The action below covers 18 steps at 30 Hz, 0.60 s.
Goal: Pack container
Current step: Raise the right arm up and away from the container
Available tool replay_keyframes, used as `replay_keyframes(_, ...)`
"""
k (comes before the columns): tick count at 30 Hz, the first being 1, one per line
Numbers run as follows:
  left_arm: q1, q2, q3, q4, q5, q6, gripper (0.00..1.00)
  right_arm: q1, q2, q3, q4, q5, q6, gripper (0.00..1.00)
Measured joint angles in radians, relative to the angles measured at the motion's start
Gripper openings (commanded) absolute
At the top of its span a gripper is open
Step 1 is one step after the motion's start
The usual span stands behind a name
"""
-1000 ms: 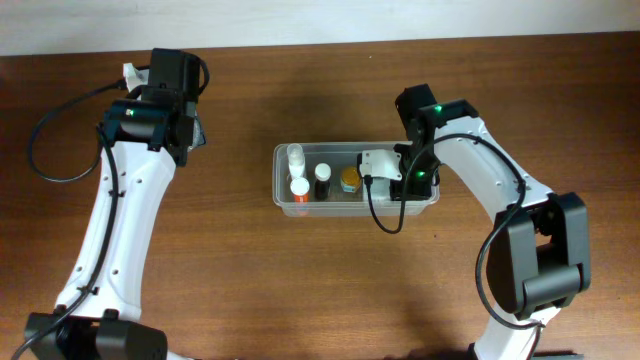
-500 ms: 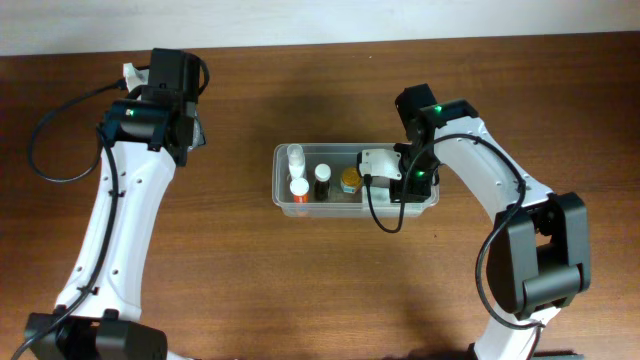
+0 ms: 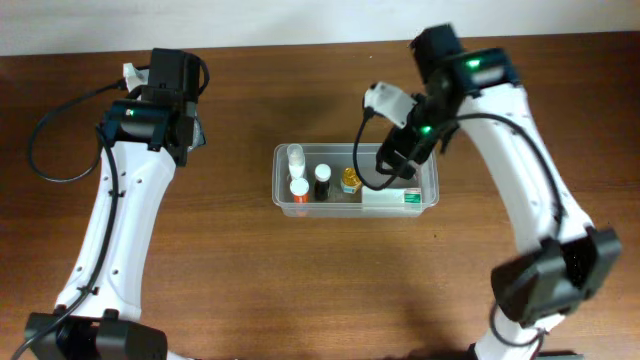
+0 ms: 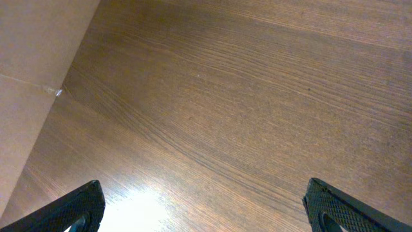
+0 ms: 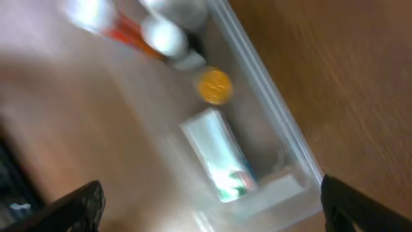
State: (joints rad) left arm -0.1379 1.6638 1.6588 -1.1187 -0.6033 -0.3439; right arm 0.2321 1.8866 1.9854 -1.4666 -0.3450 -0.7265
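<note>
The container (image 3: 279, 178), a clear shallow tub, sits mid-table. Inside it are a white bottle (image 3: 295, 155), an orange-and-white bottle (image 3: 299, 188), a black bottle (image 3: 322, 180), a yellow-lidded jar (image 3: 349, 180) and a white-and-green box (image 3: 391, 197) lying at the right end. My right gripper (image 3: 398, 160) hangs open above the tub's right half, nothing between its fingers. Its blurred wrist view looks down on the container (image 5: 283, 122), the box (image 5: 222, 158) and the yellow lid (image 5: 214, 86); the gripper (image 5: 215, 209) is empty. My left gripper (image 4: 205, 209) stands open over bare wood at the far left (image 3: 193, 137).
The brown wooden table (image 3: 250, 280) runs to a pale wall edge at the back. The right arm's black cable (image 3: 362, 165) loops over the tub's middle. A pale surface (image 4: 32, 77) borders the table in the left wrist view.
My right gripper has opened, let go of the white-and-green box in the tub's right end, and risen up and toward the back. The left arm has not moved.
</note>
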Motion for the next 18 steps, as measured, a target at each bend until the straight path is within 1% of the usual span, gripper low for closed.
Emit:
replay_keyframes(3,0.000,0.000,0.000,0.000,0.000,0.000,0.99,0.000,-0.078,0.061,-0.064,-0.100,0.039,0.98)
replay_keyframes(7,0.000,0.000,0.000,0.000,0.000,0.000,1.00,0.000,-0.215,0.074,-0.132,-0.176,0.066,0.98)
replay_keyframes(12,0.000,0.000,0.000,0.000,0.000,0.000,0.99,0.000,-0.393,0.074,-0.220,-0.210,0.082,0.98)
replay_keyframes(18,0.000,0.000,0.000,0.000,0.000,0.000,0.99,0.000,-0.633,0.075,-0.226,-0.219,0.135,0.98)
